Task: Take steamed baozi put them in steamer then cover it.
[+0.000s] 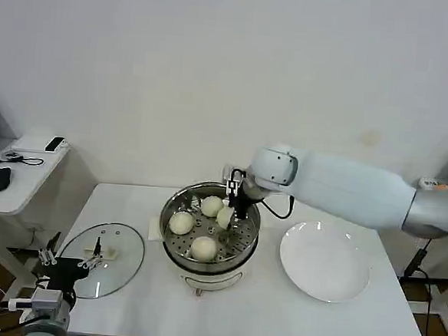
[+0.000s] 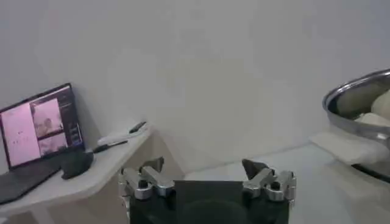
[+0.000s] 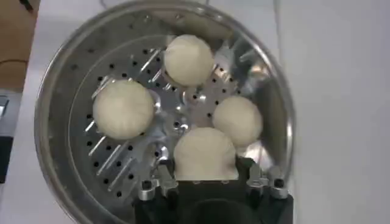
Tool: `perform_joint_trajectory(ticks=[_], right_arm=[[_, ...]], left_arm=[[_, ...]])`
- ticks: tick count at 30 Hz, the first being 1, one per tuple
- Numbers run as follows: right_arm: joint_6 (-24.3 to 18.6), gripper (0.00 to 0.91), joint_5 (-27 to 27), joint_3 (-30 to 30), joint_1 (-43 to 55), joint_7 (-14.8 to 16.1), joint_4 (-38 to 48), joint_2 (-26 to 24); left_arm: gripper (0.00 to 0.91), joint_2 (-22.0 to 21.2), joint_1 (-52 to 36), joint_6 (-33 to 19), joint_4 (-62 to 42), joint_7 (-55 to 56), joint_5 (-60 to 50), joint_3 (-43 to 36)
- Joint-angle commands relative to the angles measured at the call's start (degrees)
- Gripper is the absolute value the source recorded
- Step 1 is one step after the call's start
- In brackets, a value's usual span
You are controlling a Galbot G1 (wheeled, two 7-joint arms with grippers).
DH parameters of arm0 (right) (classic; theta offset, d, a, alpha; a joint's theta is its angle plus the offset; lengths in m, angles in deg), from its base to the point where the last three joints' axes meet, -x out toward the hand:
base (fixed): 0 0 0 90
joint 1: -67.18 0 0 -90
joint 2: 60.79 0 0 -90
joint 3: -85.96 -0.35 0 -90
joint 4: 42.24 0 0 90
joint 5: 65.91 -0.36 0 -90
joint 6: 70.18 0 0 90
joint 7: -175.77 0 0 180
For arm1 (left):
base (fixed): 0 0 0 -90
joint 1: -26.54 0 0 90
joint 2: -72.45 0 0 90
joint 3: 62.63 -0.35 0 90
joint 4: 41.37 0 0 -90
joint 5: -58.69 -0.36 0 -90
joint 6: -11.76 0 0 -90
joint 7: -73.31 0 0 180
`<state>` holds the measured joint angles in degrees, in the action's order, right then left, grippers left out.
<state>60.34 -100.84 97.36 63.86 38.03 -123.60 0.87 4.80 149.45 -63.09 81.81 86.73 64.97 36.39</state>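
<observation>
Right gripper (image 3: 205,178) hangs inside the steamer (image 1: 174,245), fingers clamped on the fourth bun (image 3: 205,153) at its right side, three buns (image 3: 123,108) already on the tray. Lower it into the free spot clear of the neighbours, then let go. Left gripper (image 2: 208,178) waits open by the lid (image 1: 129,263), near left. No writing readable

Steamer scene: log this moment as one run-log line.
right gripper: shut on fourth baozi, over steamer tray | three baozi on tray | plate: bare | lid: off, on table | left gripper: open, idle by lid

White plate (image 1: 325,261) right, laptop (image 2: 38,131) on side desk (image 1: 16,170) — apart.
</observation>
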Motion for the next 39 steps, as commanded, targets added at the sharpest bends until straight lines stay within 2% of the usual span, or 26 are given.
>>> perform_joint_trajectory(ticks=[1,14,15,16,27,33,34,35,36,37,38,39], right_arm=[[1.18,0.675,1.23,0.15,-3.18,-0.48,0.66,0.92],[1.14,0.695,2.92,-0.78,-3.76,-0.17,0.98,0.51],[1.15,0.836,2.92,-0.94,-3.67,-0.22,0.93,0.45],[1.15,0.907,2.91,-1.07,-3.58,-0.36,0.88,0.36],[1.13,0.907,2.02,-1.92,-0.22,0.08,-2.33,-2.76],[1.06,0.907,1.75,-3.65,1.61,-0.91,-4.91,-5.78],[0.92,0.907,1.2,-4.67,1.58,-2.04,-5.68,-6.65],[0.08,0.907,-0.51,-6.22,0.68,-5.52,-6.91,-7.84],[0.15,0.907,-3.1,-7.61,-0.23,-11.67,-8.62,-8.75],[0.7,0.907,-5.59,-7.94,-0.9,-14.55,-9.58,-9.52],[-0.93,0.907,-9.76,-8.63,-2.14,-21.08,-11.77,-11.15],[-2.37,0.907,-11.32,-9.07,-3.62,-24.52,-13.35,-12.78]], left_arm=[[0.907,-0.03,-0.12,-0.01,-0.22,0.01,-0.03,-0.15],[0.907,-0.03,-0.21,0.0,-0.23,-0.01,-0.05,-0.3],[0.907,-0.04,-0.23,0.0,-0.22,0.0,-0.05,-0.32],[0.907,-0.06,-0.23,-0.01,-0.2,0.0,-0.05,-0.33],[0.907,-0.23,-0.17,0.03,0.13,-0.02,-0.1,-0.49],[0.907,-0.32,-0.31,0.05,0.36,0.0,-0.15,-0.66],[0.907,-0.32,-0.31,0.04,0.39,-0.01,-0.14,-0.65],[0.907,-0.28,-0.29,0.03,0.41,0.01,-0.14,-0.61],[0.907,-0.27,-0.21,0.0,0.5,0.0,-0.12,-0.52],[0.907,-0.22,-0.16,0.0,0.55,0.0,-0.11,-0.49],[0.907,-0.13,-0.11,-0.01,0.57,-0.02,-0.12,-0.39],[0.907,-0.08,-0.06,-0.04,0.55,0.0,-0.09,-0.36]])
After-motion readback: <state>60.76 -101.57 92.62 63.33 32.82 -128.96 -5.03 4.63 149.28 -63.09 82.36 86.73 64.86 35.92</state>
